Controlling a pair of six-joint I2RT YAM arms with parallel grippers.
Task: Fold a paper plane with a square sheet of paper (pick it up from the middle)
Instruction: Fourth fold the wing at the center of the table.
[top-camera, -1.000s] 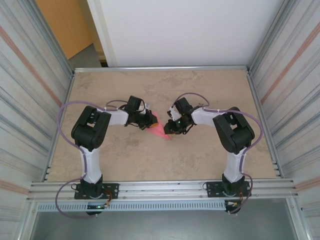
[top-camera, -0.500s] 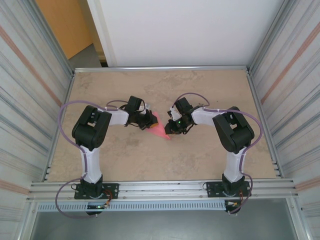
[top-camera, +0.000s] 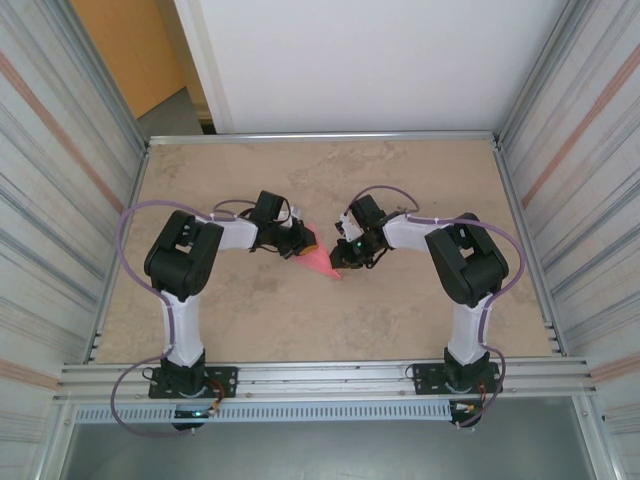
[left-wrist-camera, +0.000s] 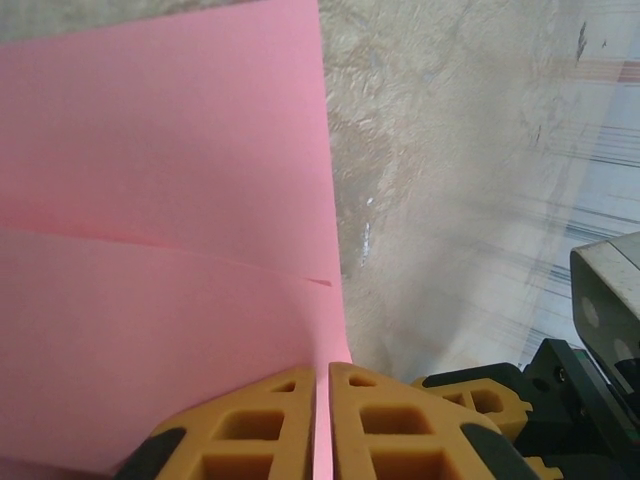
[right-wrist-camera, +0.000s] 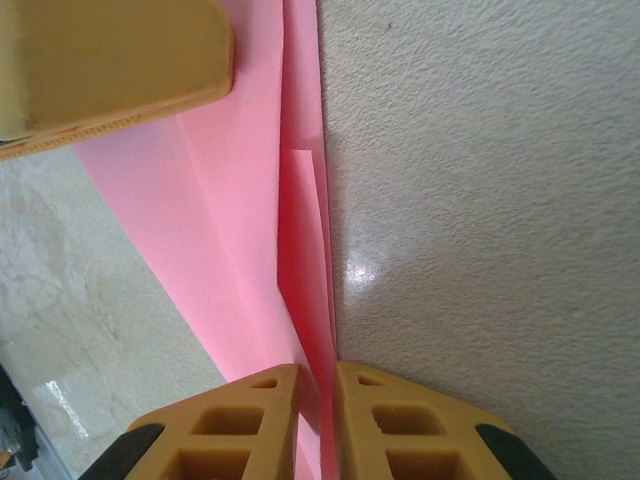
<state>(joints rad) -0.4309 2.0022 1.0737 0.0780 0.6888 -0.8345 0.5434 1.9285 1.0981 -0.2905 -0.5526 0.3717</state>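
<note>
- Folded into a small pointed shape with creases and layers: paper (top-camera: 318, 262), near the middle of the desk (top-camera: 400, 320).
- Pinched on its edge from the desk's left side by the left gripper (left-wrist-camera: 322, 375), jaws nearly closed.
- Pinched along a fold from the desk's right side by the right gripper (right-wrist-camera: 317, 372), jaws slightly wider.
- Seems more than half done, but no clear wings yet.
- Likely left: wing folds, then pressing creases.
</note>
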